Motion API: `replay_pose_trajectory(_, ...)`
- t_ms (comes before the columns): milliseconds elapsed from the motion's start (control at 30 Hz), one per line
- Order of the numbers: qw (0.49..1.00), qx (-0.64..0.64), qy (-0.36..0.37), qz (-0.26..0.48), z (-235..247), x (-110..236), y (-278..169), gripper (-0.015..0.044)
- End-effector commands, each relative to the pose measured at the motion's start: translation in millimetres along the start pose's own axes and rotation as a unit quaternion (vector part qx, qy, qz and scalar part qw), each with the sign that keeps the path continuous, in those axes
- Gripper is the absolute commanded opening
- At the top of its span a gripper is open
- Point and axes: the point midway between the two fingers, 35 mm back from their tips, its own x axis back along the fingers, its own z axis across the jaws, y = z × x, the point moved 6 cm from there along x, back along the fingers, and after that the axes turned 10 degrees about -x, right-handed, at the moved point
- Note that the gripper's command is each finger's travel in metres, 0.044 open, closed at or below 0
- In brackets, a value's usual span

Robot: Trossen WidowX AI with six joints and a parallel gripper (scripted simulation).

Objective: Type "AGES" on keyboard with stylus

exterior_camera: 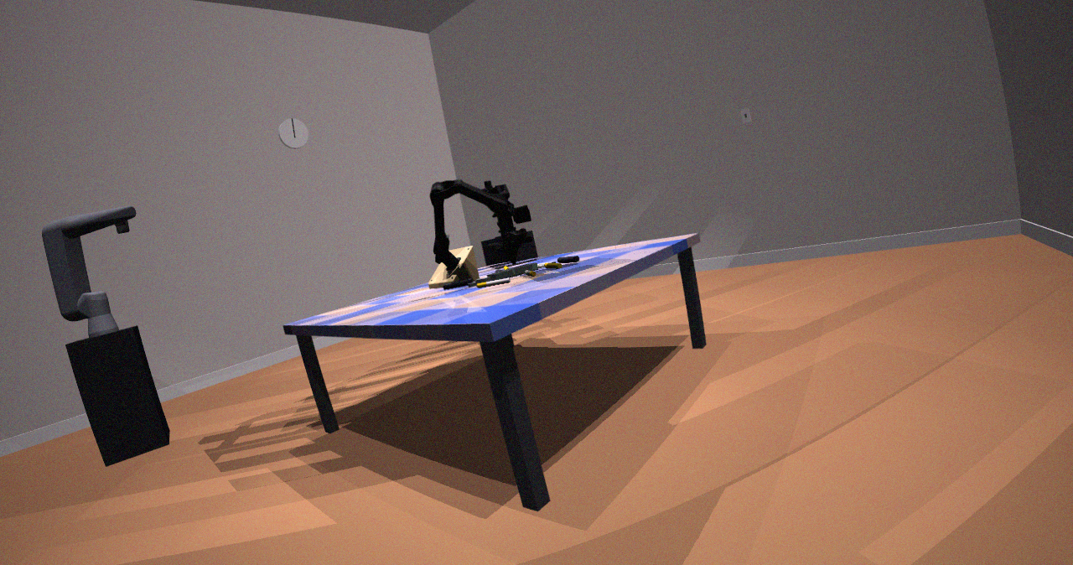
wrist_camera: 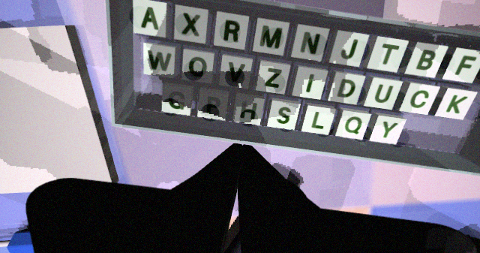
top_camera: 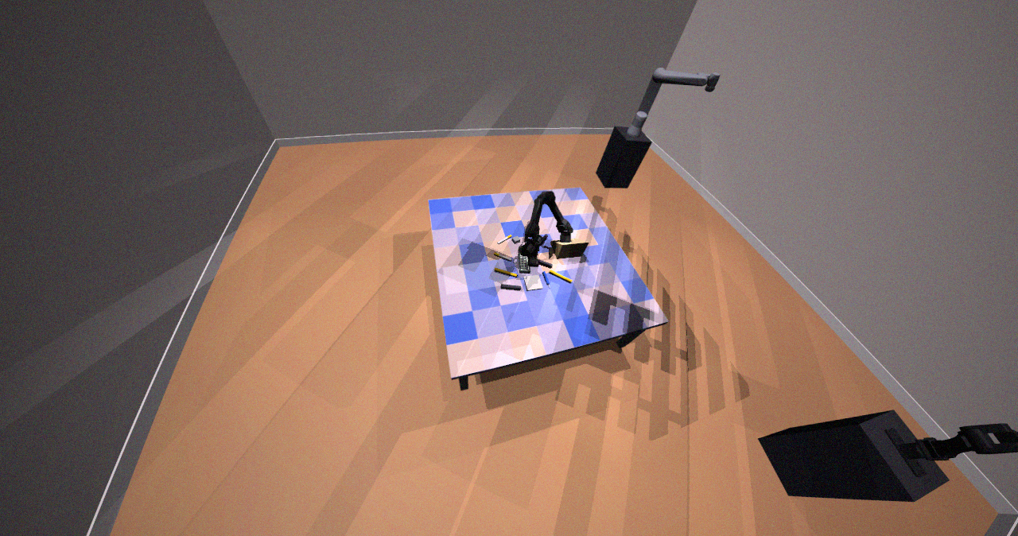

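My gripper (top_camera: 525, 256) (exterior_camera: 515, 262) (wrist_camera: 241, 153) is shut, its black fingertips meeting with no stylus seen between them. In the wrist view the tips appear just below the near rim of the keyboard (top_camera: 523, 266) (wrist_camera: 431, 126), under the H and S keys; their height above it is unclear. The A key (wrist_camera: 150, 17) is at the upper left, the G key (wrist_camera: 176, 102) at the lower left, partly shaded, and the S key (wrist_camera: 284, 116) is just above and right of the tips. The E key is out of the wrist view. Several pen-like things lie on the table; I cannot tell which is the stylus.
A white pad (top_camera: 533, 283) (wrist_camera: 49, 133) lies beside the keyboard. Around it lie a yellow pen (top_camera: 561, 277), a black pen-like piece (top_camera: 510, 287) and a blue one (top_camera: 545, 277). A pale wedge-shaped block (top_camera: 570, 250) (exterior_camera: 466, 263) stands by the arm's base.
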Motion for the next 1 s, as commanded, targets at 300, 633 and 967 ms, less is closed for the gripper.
replay_pose_trajectory(300,1.0,-0.004,0.005,0.0,2.6,59.9,1.3,0.0)
replay_pose_trajectory(633,1.0,-0.001,0.005,-0.002,2.8,57.6,1.0,0.0)
replay_pose_trajectory(967,1.0,-0.001,0.005,-0.002,2.8,57.3,1.1,0.0)
